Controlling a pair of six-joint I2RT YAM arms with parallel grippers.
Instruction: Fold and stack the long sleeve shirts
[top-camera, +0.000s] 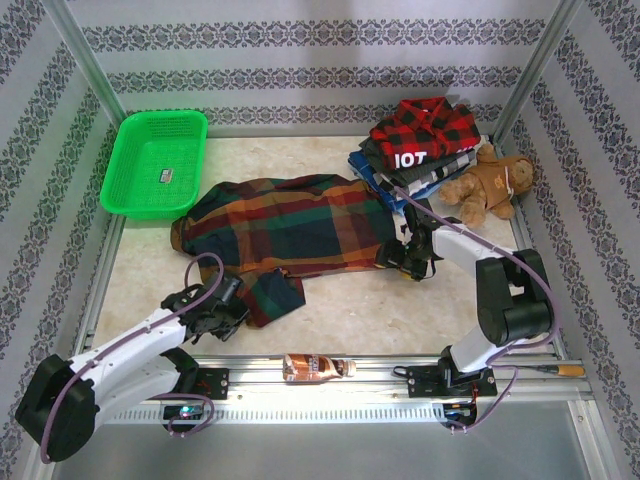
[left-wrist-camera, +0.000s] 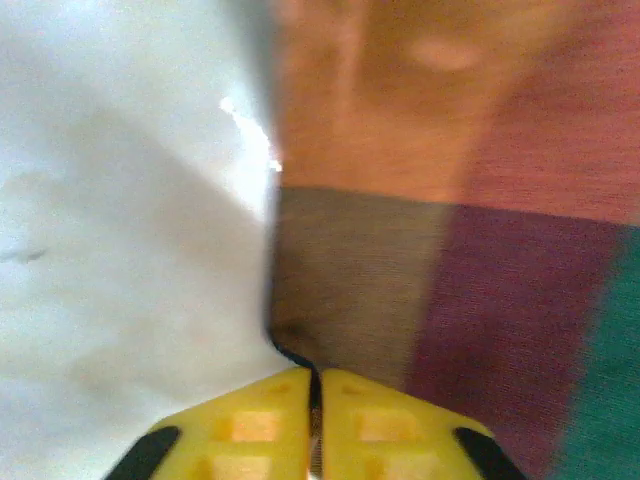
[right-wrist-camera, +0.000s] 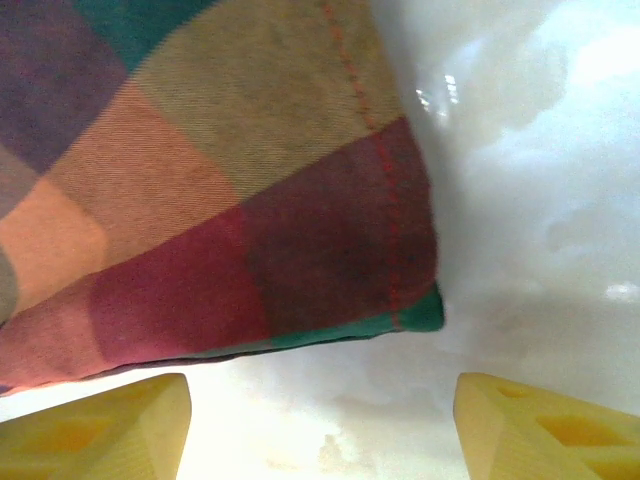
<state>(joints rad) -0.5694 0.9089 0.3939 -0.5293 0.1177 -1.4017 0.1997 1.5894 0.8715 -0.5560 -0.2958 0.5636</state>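
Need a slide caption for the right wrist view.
Right gripper, jaws open, facing a hemmed corner of the plaid shirt on the table.

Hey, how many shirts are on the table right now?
5: plaid shirt spread mid-table; stacked back right, red-black check shirt on top, then dark shirt, grey shirt, blue shirt. Others may hide within.

SITE: robot lab test cell | ENCLOSURE: metal frame posts (top-camera: 85, 60), patterned paper walls (top-camera: 320, 80) beyond and beside the jaws | RIG: left arm (top-camera: 120, 365), right arm (top-camera: 505, 300) bolted to rail (top-camera: 380, 385) behind the jaws, table (top-camera: 400, 310) beneath | PROPS: plaid shirt (top-camera: 290, 225) at the jaws; basket (top-camera: 120, 170), bear (top-camera: 490, 185) beyond; bottle (top-camera: 315, 368) behind.
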